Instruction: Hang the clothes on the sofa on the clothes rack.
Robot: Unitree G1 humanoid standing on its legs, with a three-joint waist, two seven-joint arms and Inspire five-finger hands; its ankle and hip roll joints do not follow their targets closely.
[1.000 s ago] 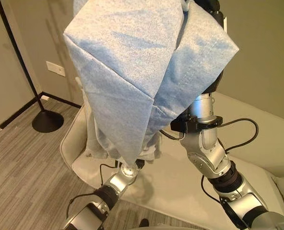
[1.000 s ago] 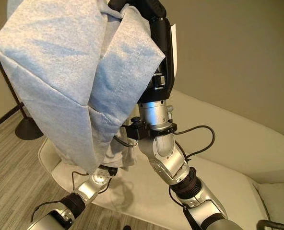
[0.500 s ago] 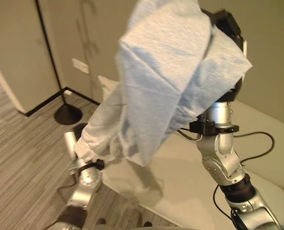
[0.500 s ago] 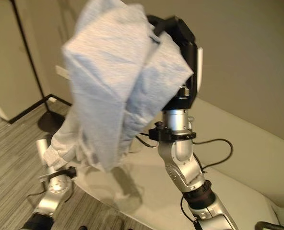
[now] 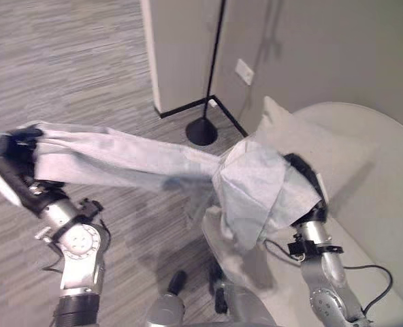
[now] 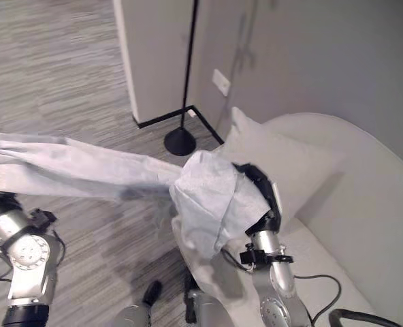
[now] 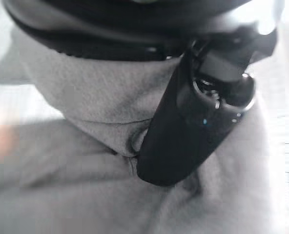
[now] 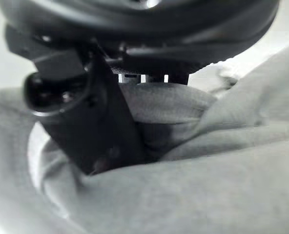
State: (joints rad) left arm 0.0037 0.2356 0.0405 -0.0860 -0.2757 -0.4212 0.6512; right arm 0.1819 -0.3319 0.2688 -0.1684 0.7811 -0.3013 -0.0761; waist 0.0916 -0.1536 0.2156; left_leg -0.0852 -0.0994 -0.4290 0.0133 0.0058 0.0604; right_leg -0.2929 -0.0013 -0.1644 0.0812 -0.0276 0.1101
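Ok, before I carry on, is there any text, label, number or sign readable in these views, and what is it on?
None can be read.
The grey garment, stretched between the left hand and the right hand, shows no print or tag.
The sofa, its cushion and the wall outlet carry no legible marking.

The left arm reaches out to the robot's left, forearm upright, with the left hand (image 5: 14,170) raised at its top. Its fingers are curled round one end of the garment (image 5: 140,167), and in the left wrist view the thumb (image 7: 193,122) presses into the cloth. The right arm stands upright too (its wrist below the cloth), and the right hand (image 5: 303,180) is clamped on the other, bunched end, thumb (image 8: 91,131) dug into the folds.
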